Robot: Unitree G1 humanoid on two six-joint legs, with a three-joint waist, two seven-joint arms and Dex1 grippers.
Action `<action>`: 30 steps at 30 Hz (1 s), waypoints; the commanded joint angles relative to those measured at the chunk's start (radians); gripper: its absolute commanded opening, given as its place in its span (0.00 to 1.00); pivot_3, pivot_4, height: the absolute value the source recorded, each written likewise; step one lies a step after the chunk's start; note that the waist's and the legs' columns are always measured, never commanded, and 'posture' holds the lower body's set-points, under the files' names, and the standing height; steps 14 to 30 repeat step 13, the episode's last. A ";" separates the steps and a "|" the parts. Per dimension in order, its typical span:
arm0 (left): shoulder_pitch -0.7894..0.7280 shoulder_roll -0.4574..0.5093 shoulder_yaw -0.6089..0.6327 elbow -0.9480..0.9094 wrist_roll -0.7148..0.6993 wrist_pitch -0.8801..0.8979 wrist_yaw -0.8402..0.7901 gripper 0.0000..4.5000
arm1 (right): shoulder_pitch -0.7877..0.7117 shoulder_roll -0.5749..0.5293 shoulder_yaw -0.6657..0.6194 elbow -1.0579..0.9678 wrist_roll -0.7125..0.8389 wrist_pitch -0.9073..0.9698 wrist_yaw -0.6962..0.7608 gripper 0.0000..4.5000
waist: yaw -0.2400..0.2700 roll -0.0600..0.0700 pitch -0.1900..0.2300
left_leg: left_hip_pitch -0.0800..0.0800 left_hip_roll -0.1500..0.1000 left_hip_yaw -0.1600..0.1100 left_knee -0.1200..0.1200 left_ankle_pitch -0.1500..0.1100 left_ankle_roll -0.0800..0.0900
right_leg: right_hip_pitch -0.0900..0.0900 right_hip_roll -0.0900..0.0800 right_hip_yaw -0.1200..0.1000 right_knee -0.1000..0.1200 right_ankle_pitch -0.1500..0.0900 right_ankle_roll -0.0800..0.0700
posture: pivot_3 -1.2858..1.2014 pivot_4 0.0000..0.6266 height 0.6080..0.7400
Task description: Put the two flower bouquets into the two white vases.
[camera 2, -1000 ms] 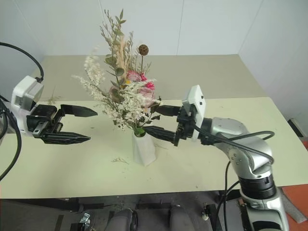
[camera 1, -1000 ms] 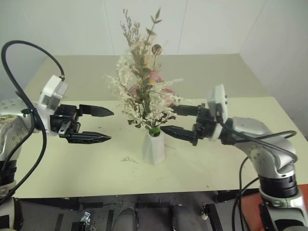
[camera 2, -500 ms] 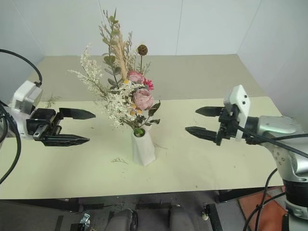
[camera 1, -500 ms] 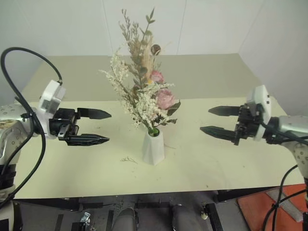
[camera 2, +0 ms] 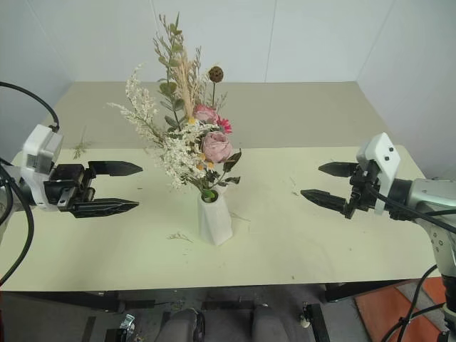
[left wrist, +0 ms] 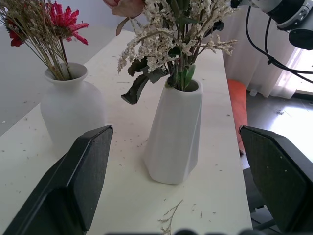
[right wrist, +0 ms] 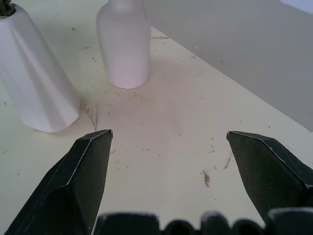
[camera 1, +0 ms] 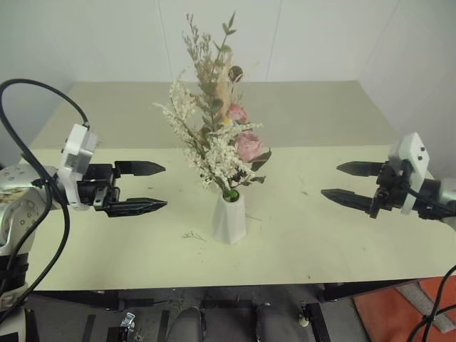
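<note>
Our right gripper [camera 2: 319, 183] has swung clear, jaws wide and empty; the fuller white-and-pink rose bouquet [camera 2: 192, 146] stands in the angular matte white vase [camera 2: 214, 221]. Left gripper [camera 1: 153, 187] hangs agape, empty; both bouquets look placed.

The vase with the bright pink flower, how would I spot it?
Look at the pale table, where two white vases stand side by side. The angular vase holds the fuller bunch of white sprigs and leaves. The one you want is the rounded vase with a narrow neck, holding thin dried grass stems.
</note>
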 commanded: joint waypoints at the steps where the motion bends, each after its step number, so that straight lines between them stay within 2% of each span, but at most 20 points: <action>1: 0.015 0.002 0.042 -0.030 -0.033 0.010 0.022 1.00 | 0.037 -0.013 -0.060 -0.030 -0.021 -0.029 -0.016 0.99 | 0.001 0.000 0.000 | 0.000 0.000 0.000 0.000 0.000 0.000 | 0.000 0.000 0.000 0.000 0.000 0.000 | 0.52 0.24 1.00; 12: 0.110 0.015 0.075 -0.093 -0.057 0.039 0.070 1.00 | 0.098 0.015 -0.090 -0.070 -0.051 -0.049 -0.085 0.99 | 0.001 0.000 0.000 | 0.001 0.000 0.000 0.000 0.000 0.000 | 0.001 0.000 0.000 0.000 0.000 0.000 | 0.52 0.24 1.00; 30: 0.114 0.017 0.078 -0.093 -0.058 0.041 0.067 1.00 | 0.100 0.017 -0.093 -0.073 -0.051 -0.047 -0.091 0.99 | 0.001 0.000 0.000 | 0.001 0.000 0.000 0.000 0.000 0.000 | 0.001 0.000 0.000 0.000 0.000 0.000 | 0.52 0.24 1.00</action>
